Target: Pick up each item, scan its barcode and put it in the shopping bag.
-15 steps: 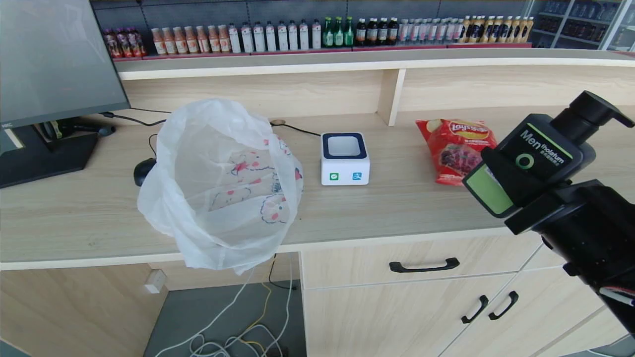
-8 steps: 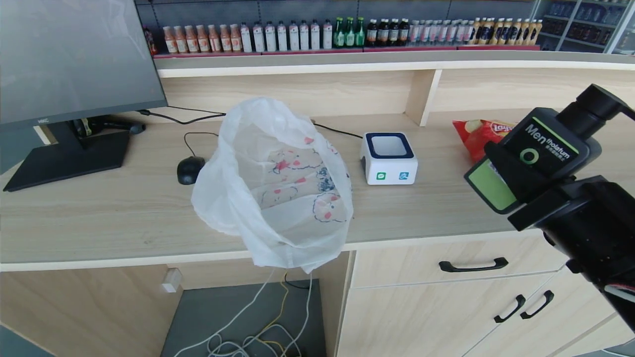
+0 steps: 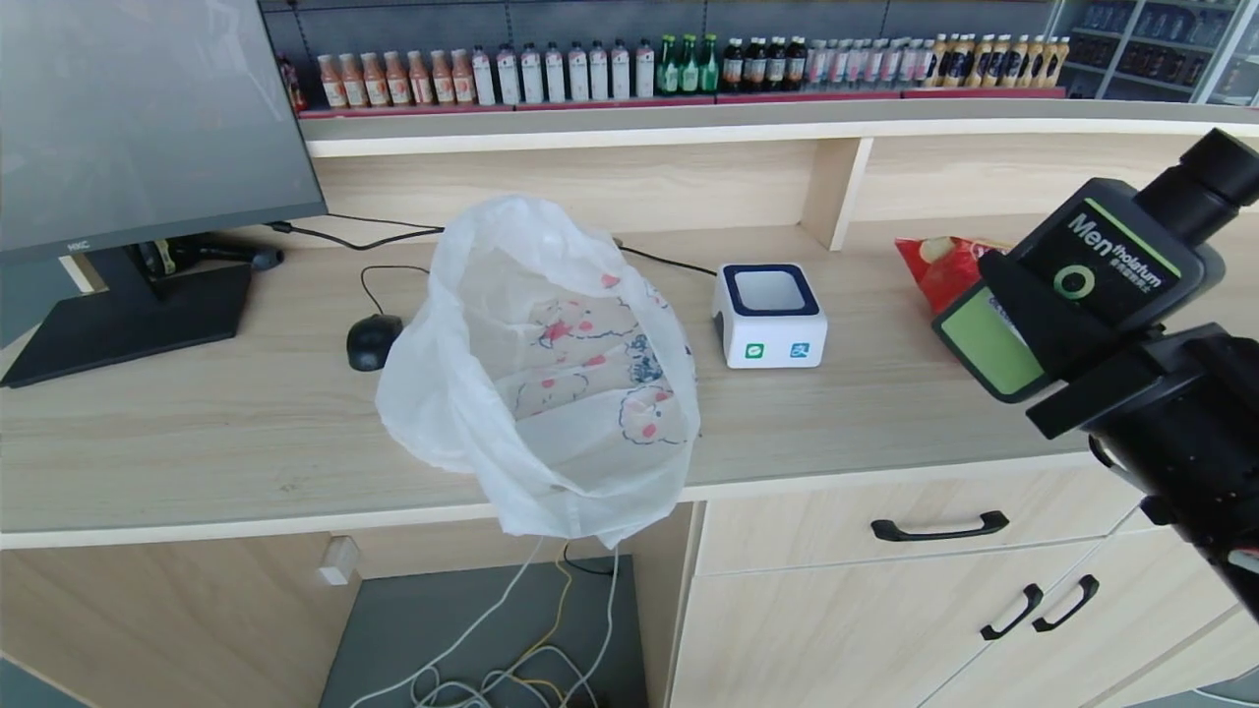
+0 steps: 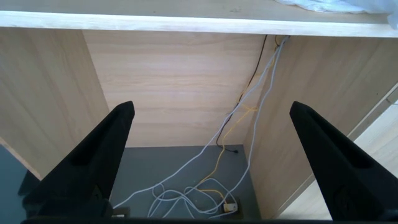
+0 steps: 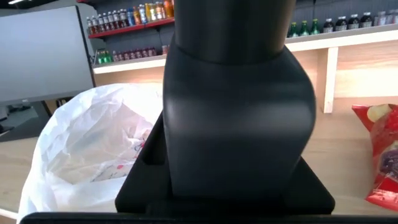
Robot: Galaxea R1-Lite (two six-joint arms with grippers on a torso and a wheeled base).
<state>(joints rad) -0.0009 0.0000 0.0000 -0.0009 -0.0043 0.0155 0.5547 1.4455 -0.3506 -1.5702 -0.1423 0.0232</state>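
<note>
Black plastic makes up most of the bottle (image 3: 1116,261), which has a pump on top and a bright green patch on its side. The right claw (image 3: 1057,344) is closed tight around its middle and holds it up in the air, at 3 o'clock in the head view, over the worktop. The bottle leans, with the pump pointing to about 1 o'clock. I think it is gripped by the middle so it cannot slip and so its sides stay free for scanning. I cannot see a barcode on it from here. The little white scanner (image 3: 770,315) sits on the worktop at 9 o'clock from the bottle, well apart from it, and its window faces up, so the barcode will likely have to be turned down to it. The shopping bag (image 3: 551,393) is thin and white with red and blue drawings. It sits at 8 o'clock from the scanner, and its mouth gapes open toward the robot, with its bottom hanging over the edge. That looks handy for dropping things in. A red chip bag (image 3: 939,270) lies flat at 3 o'clock from the scanner and waits its turn. A mouse (image 3: 374,341) sits at 9 o'clock from the bag. The left claw (image 4: 211,162) is spread wide and holds nothing, low down below the worktop, near some wires (image 4: 211,186).
</note>
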